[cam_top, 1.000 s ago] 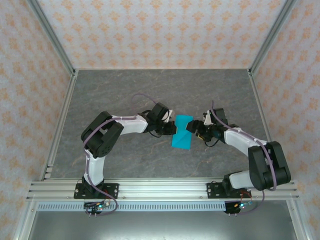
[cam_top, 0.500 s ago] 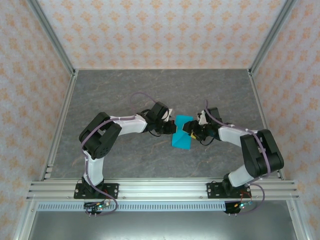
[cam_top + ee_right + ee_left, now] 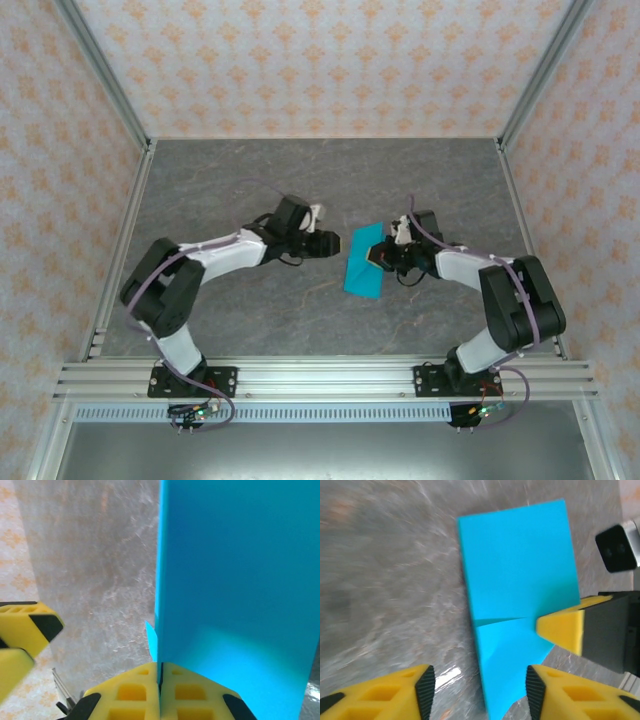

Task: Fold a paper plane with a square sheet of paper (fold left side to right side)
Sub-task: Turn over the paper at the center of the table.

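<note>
The left gripper [image 3: 328, 243] now sits farther left, jaws parted and empty, while the right gripper [image 3: 379, 256] pinches the right edge of the square sheet of paper [image 3: 358, 276] at frame centre, seemingly thin, floppy, best held by edges.

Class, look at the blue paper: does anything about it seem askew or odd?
Yes. The square sheet of paper lies slanted, kinked at a crease across it. The right gripper is shut on its edge; the left gripper is open.
</note>
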